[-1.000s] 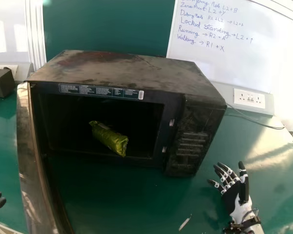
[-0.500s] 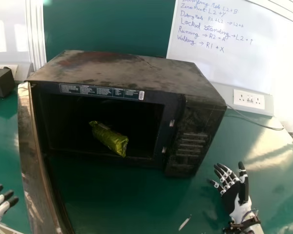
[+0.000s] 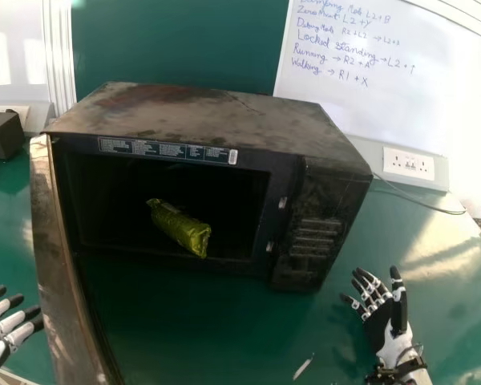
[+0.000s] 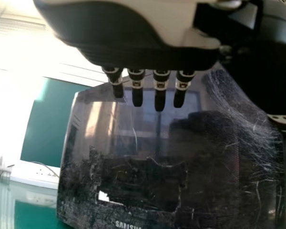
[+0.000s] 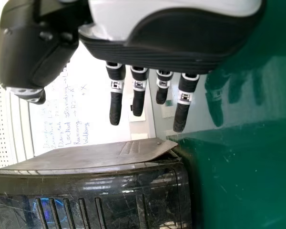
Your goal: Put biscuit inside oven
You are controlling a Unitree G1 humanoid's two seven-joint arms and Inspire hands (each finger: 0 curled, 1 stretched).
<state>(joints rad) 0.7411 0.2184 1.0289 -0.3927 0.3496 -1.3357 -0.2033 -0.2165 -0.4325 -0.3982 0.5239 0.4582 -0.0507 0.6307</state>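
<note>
Biscuit packet (image 3: 180, 230), one of them, green and shiny, lies aslant inside the single black oven (image 3: 200, 116), its nearer end close to the front of the opening. One door (image 3: 54, 305) stands swung open on the oven's left side, and two small pale catches sit along the right side of the opening, one above the other. Two robot hands are present, both open. The left robot hand (image 3: 16, 319) is at the left edge of the head view, fingers extended, near the outer side of the door; whether it touches the door I cannot tell. In the left wrist view, the door's dark, scratched outer face is before it. The right robot hand (image 3: 377, 325) is to the right of the oven and apart from it, palm facing left, fingers relaxed and spread; whether it rests on the green table (image 3: 369, 233) I cannot tell. One thin white scrap (image 3: 303, 367) lies on the table between the oven and that hand, toward the near side. Behind are one whiteboard (image 3: 433, 104) with six handwritten lines and one white socket plate (image 3: 409, 164). One cable (image 3: 425, 206) runs across to the right of the oven, and one dark box (image 3: 0, 135) sits at far left.
</note>
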